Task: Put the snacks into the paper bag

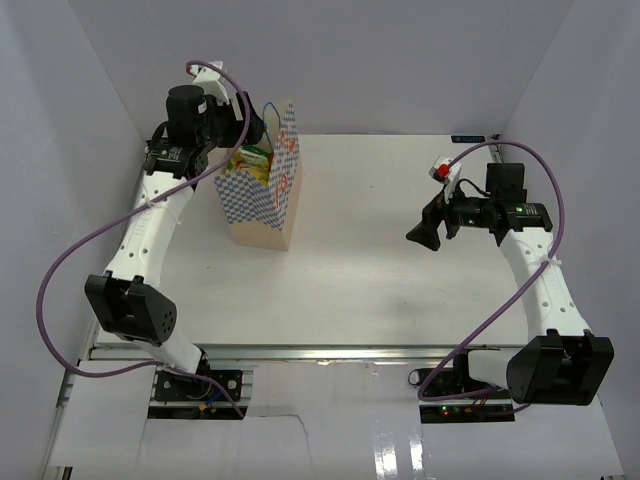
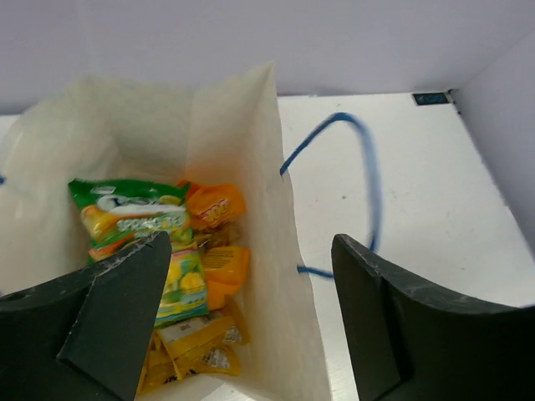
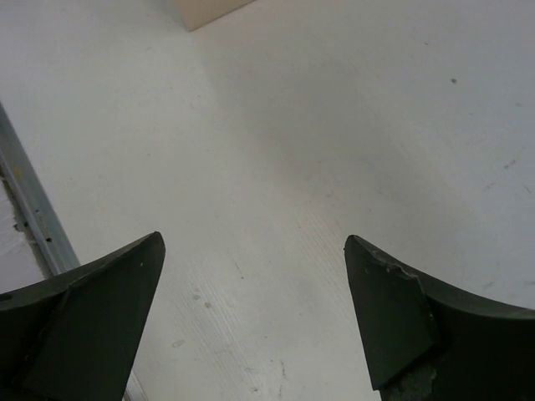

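Left wrist view shows snacks (image 2: 159,219) heaped in paper bag (image 2: 234,142) (left end effector (image 2: 251,244), right end effector (image 3: 254,242) apart).

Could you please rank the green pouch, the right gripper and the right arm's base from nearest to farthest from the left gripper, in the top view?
1. Green pouch, in the paper bag under the left gripper.
2. Right gripper, well off to the right.
3. Right arm's base, near edge, right side.
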